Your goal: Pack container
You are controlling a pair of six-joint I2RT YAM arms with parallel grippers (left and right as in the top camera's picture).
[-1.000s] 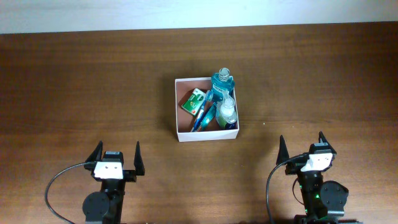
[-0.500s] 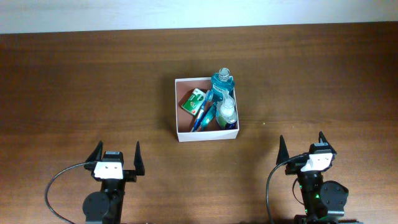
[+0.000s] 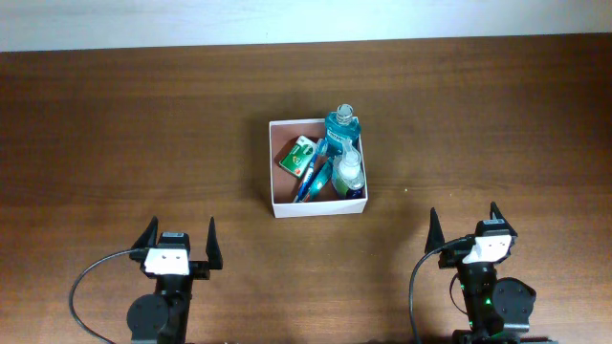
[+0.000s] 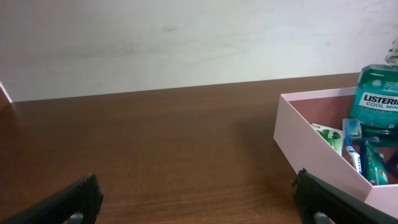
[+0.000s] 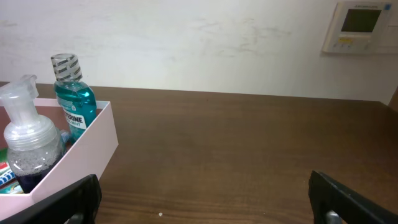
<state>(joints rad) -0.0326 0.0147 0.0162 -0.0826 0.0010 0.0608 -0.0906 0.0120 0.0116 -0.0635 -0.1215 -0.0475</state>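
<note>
The container, a square shallow white box with a pinkish-brown inside, sits at the middle of the table. Inside it stand a teal mouthwash bottle and a clear pump bottle, with a green packet and blue toothbrushes lying beside them. The left wrist view shows the container to the right, the right wrist view shows the container to the left. My left gripper and right gripper rest open near the front edge, well short of the box, holding nothing.
A white wall runs behind the brown wooden table. A wall thermostat hangs at the upper right in the right wrist view. Bare wood surrounds the box on all sides.
</note>
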